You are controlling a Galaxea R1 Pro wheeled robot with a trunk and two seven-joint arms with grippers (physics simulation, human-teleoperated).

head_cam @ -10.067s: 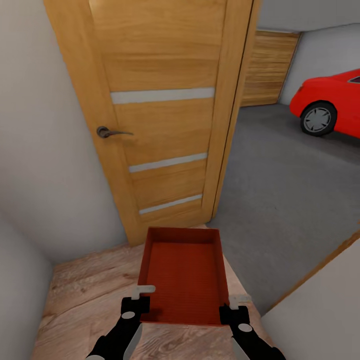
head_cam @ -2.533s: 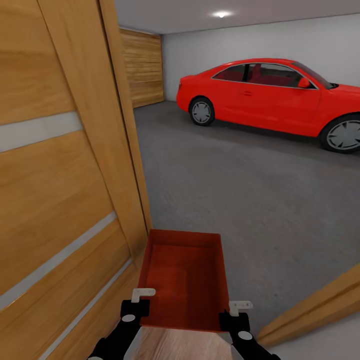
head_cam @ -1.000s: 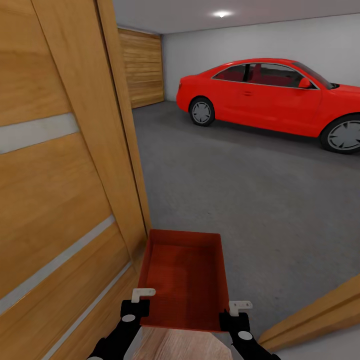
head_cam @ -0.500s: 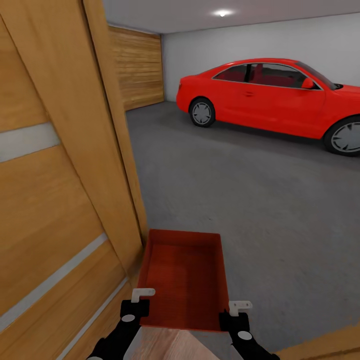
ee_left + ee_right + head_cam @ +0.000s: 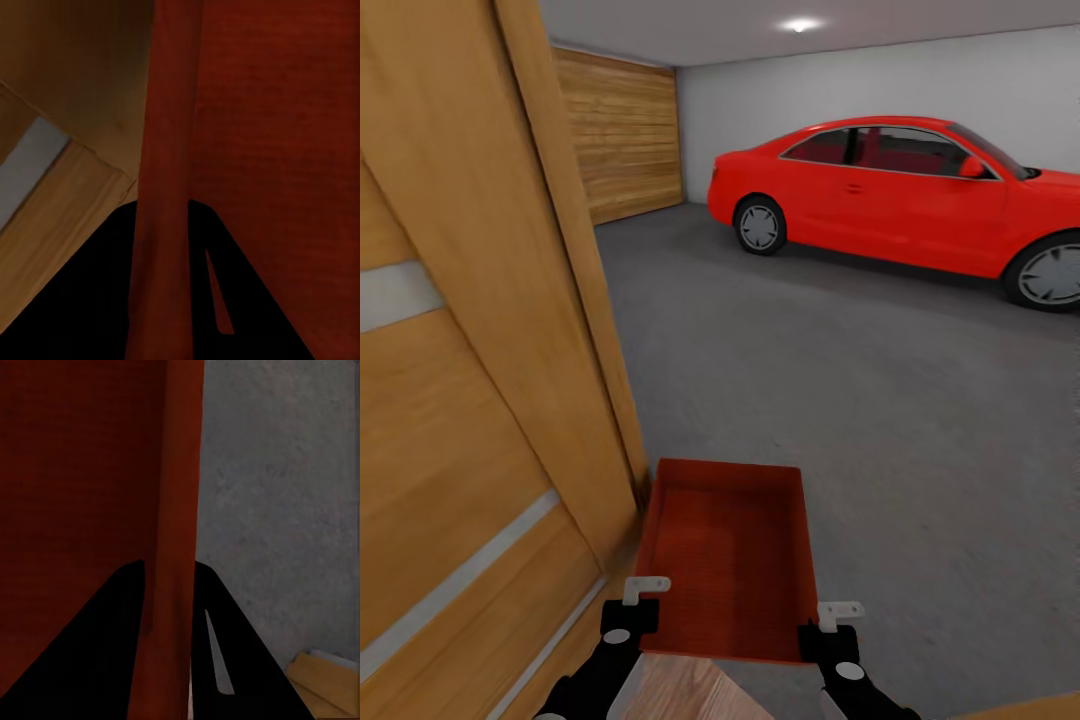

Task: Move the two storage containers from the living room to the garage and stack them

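Garage doorway, grey floor, red car beyond, orange bin carried level, left claw and right claw clamped on its side walls.

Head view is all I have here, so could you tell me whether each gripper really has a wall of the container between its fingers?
Observer: Yes for the left gripper: the left wrist view shows the storage container wall running between its two dark fingers.
Operator: Thank you. And the right one, please?
Observer: Same there: in the right wrist view the right gripper has the opposite wall between its fingers, with grey floor past it.
Operator: Is the left side close to the door?
Observer: The left wrist view shows the wooden door with its pale stripe just beyond that wall; I cannot tell whether they touch.
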